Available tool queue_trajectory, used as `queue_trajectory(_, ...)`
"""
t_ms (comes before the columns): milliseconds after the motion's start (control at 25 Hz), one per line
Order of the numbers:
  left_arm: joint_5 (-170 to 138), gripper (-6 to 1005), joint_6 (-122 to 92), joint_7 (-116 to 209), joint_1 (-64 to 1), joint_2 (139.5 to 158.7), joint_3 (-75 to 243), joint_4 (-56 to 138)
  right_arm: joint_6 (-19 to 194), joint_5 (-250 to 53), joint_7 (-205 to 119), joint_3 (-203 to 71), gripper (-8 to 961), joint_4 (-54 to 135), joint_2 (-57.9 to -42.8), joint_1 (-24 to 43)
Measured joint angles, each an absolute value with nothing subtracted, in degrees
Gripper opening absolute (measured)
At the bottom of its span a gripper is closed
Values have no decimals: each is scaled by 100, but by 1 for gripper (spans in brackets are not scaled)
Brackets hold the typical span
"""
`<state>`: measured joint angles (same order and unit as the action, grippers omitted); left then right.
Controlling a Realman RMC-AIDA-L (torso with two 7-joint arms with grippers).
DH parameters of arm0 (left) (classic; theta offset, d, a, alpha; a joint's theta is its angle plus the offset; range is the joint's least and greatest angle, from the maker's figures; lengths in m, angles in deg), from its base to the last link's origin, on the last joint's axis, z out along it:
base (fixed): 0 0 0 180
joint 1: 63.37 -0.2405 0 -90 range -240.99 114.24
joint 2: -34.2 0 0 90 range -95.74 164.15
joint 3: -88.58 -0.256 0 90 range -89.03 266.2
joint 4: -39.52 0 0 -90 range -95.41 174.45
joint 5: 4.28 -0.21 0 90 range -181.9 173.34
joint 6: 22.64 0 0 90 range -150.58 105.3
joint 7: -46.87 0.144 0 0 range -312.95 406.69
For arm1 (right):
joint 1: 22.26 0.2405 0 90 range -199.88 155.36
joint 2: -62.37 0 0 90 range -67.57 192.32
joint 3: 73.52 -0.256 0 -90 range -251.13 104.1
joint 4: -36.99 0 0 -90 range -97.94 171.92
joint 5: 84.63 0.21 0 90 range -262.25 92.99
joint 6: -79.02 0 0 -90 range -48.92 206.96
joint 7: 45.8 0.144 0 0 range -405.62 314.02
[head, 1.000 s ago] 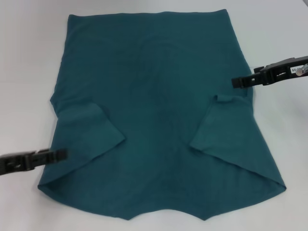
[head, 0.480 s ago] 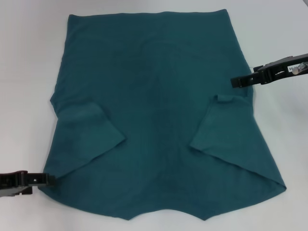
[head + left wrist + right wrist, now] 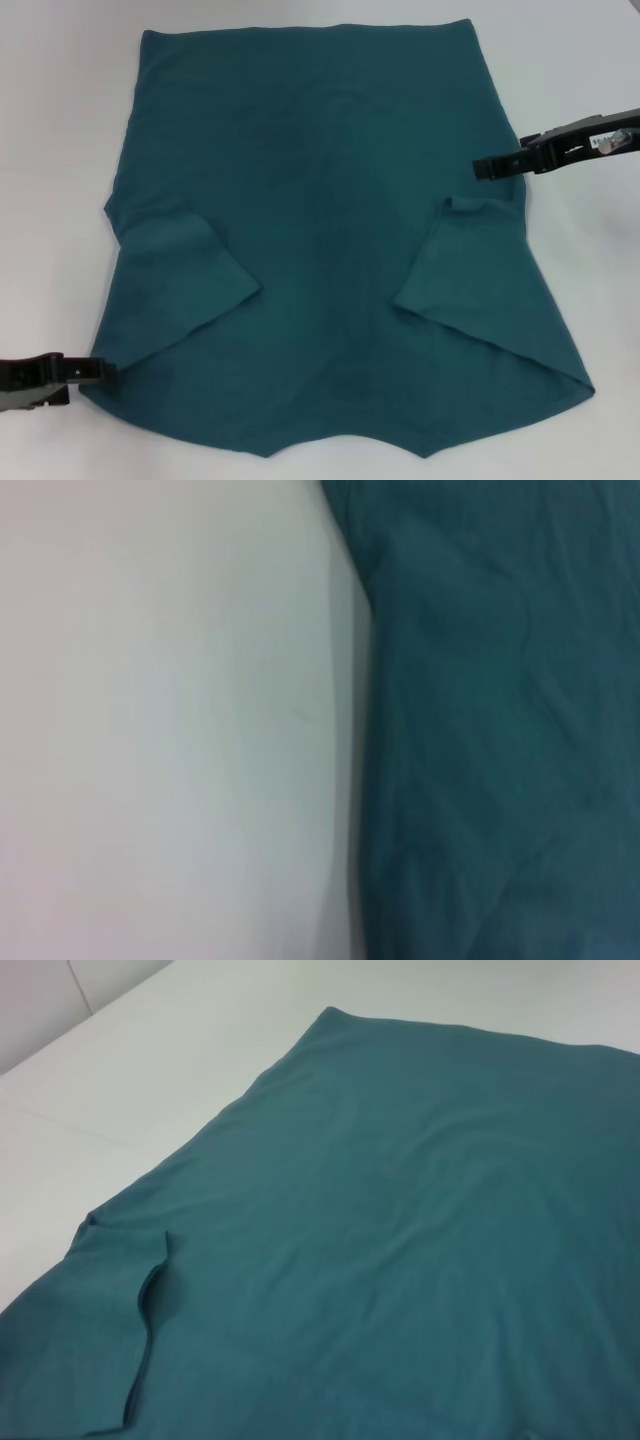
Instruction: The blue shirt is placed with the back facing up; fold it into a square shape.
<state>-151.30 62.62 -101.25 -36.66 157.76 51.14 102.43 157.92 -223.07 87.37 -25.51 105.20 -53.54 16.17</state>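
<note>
We see the blue shirt [image 3: 330, 250] spread flat on the white table [image 3: 60, 150], filling most of the head view, plain side up with no lettering showing on the cloth. Both sleeves are folded inward over the body: one flap lies on the left half [image 3: 185, 275], the other on the right [image 3: 470, 270], each with a diagonal edge running toward the near hem. The far edge is straight, and the near edge dips in two shallow points.

Our left gripper [image 3: 100, 371] reaches in low at the shirt's near left corner, its tip right at the cloth edge; its fingers are open, but whether it touches, we cannot tell. The left wrist view shows only the boundary of shirt [image 3: 500, 730] and table [image 3: 170, 730] (blurred, close up).

Our right gripper [image 3: 485, 167] sits at the shirt's right side, its dark tip over the cloth just above the folded sleeve; its fingers are wide open with nothing between them. A small white label on the arm behind it is too small to read. The right wrist view shows the shirt [image 3: 400, 1240] with a folded sleeve edge [image 3: 145, 1320] on the table [image 3: 150, 1070].
</note>
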Motion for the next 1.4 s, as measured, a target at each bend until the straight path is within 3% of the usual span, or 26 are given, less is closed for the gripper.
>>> queue_trajectory(800, -15227, 778, 5839, -10062, -3418, 15722, 5007, 9718, 15585, -22305, 8734, -2545, 910, 10499, -5408, 1577)
queue_trajectory(1040, -15350, 589, 5726, -10019, -3360, 15696, 4969, 9620, 15552, -22305, 8728, -2583, 909, 10501, -5419, 1554)
queue_trajectory(1400, -15325, 401, 5774, -10012, -3321, 15712, 4834, 9626, 15539, -22305, 8755, -2556, 907, 10498, -5423, 1573)
